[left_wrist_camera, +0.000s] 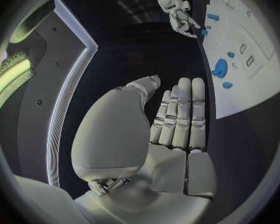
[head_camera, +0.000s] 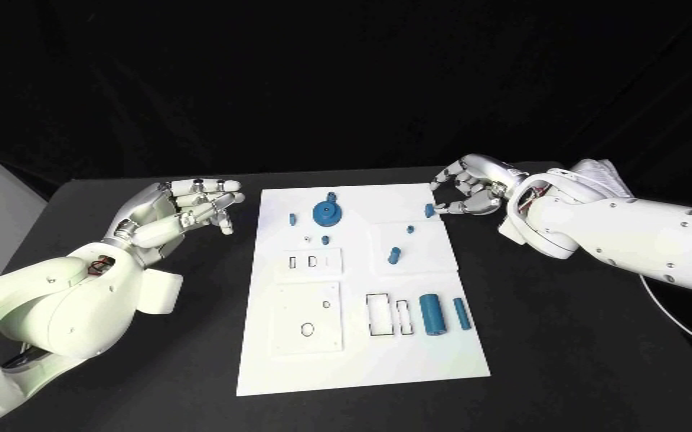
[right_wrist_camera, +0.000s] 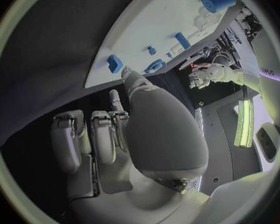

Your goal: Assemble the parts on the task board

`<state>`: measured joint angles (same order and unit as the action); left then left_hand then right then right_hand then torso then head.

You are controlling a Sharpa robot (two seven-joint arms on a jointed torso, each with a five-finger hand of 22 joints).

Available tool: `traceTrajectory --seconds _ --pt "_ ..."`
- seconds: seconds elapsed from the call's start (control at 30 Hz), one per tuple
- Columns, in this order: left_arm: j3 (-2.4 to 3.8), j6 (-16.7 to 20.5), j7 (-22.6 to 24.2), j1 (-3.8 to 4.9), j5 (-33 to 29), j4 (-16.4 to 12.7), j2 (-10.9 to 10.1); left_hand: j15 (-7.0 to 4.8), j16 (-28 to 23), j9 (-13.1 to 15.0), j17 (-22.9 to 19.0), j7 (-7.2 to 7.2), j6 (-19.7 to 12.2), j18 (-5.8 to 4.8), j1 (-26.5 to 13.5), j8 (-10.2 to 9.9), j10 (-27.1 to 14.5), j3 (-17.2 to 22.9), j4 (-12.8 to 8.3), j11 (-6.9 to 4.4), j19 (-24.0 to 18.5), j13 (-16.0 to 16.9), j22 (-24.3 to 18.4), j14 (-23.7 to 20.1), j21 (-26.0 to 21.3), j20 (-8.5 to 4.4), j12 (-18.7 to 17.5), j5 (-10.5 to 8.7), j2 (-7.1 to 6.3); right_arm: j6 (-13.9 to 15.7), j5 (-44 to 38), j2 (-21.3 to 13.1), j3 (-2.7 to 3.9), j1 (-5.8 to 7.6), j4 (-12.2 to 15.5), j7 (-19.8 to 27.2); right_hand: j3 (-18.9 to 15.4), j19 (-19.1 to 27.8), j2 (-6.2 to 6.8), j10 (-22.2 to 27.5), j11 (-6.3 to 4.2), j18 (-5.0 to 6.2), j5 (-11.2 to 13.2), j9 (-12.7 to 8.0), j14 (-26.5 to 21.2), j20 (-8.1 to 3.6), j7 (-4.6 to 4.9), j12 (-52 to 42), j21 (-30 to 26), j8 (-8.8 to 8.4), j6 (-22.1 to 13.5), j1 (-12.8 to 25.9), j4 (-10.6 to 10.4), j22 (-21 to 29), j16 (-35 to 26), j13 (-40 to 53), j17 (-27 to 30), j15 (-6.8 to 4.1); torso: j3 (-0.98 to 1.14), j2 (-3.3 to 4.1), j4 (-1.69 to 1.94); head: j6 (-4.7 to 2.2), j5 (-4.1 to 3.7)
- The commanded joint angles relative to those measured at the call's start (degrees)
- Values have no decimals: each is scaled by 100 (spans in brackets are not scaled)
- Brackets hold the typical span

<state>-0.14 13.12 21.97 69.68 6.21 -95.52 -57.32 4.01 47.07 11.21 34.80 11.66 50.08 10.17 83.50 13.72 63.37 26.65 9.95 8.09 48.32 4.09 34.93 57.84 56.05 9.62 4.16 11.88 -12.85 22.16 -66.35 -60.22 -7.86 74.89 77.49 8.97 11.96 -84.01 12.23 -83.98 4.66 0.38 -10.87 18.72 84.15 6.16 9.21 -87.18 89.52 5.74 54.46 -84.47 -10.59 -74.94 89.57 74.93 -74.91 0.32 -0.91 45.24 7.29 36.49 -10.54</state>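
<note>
The white task board (head_camera: 361,352) lies in the middle of the black table. On it are a blue round disc (head_camera: 329,213), a small blue peg (head_camera: 293,219), a blue piece (head_camera: 394,254) and two blue cylinders (head_camera: 430,311) (head_camera: 462,313). A small blue piece (head_camera: 430,210) (right_wrist_camera: 115,63) stands at the board's far right edge. My right hand (head_camera: 469,187) (right_wrist_camera: 140,134) hovers just beside it with bent fingers, its thumb tip close to the piece, nothing held. Left of the board, my left hand (head_camera: 188,210) (left_wrist_camera: 177,119) has straight fingers and holds nothing.
The board has several rectangular slots (head_camera: 378,313) and a raised square plate (head_camera: 309,318) with a hole. Black table surface surrounds the board on all sides. The left wrist view also shows the right hand (left_wrist_camera: 180,20) at the board's far corner.
</note>
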Motion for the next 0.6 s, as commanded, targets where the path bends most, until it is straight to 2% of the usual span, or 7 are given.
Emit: traceTrajectory --seconds 0.03,0.2,0.53,0.6 --pt "4 -111 26 7 31 0 13 14 28 10 -7 -6 -41 31 -60 -26 -21 -1 -13 3 -35 9 5 -33 22 16 5 -37 -1 -157 -55 53 -1 -27 -59 83 9 -560 -12 -359 -2 -18 -39 -5 581 16 27 -1 -17 -29 -7 -31 17 -1448 37 1263 -1491 10 -3 -5 1 14 5" --pt "4 -113 25 6 31 4 13 14 28 10 -7 -6 -41 31 -60 -26 -21 -1 -13 3 -35 9 5 -33 22 16 5 -37 -1 -148 -54 138 -1 -87 -157 33 11 -564 -20 -364 0 -20 -59 -6 583 18 27 -7 -11 -27 0 -15 -1 -1453 40 1268 -1500 12 -6 -2 8 27 6" --pt "4 -111 22 6 31 16 1 12 32 15 -11 -11 -41 31 -72 -23 -16 1 -18 -1 -53 11 11 -44 30 18 11 -35 -6 -223 -61 236 -1 -180 -233 -10 16 -568 -37 -383 -3 -22 -86 -2 584 20 22 -28 -4 -9 39 13 -36 -1460 42 1287 -1504 12 -3 -6 -13 75 33" --pt "4 -110 22 6 31 18 -1 12 32 15 -11 -11 -41 31 -72 -23 -16 1 -18 -1 -53 11 11 -44 30 18 11 -35 -6 -230 -68 246 -1 -189 -242 -26 26 -578 -50 -396 -9 -27 -95 3 585 19 15 -42 12 10 78 22 -55 -1474 43 1299 -1509 8 -1 -5 -18 64 43"
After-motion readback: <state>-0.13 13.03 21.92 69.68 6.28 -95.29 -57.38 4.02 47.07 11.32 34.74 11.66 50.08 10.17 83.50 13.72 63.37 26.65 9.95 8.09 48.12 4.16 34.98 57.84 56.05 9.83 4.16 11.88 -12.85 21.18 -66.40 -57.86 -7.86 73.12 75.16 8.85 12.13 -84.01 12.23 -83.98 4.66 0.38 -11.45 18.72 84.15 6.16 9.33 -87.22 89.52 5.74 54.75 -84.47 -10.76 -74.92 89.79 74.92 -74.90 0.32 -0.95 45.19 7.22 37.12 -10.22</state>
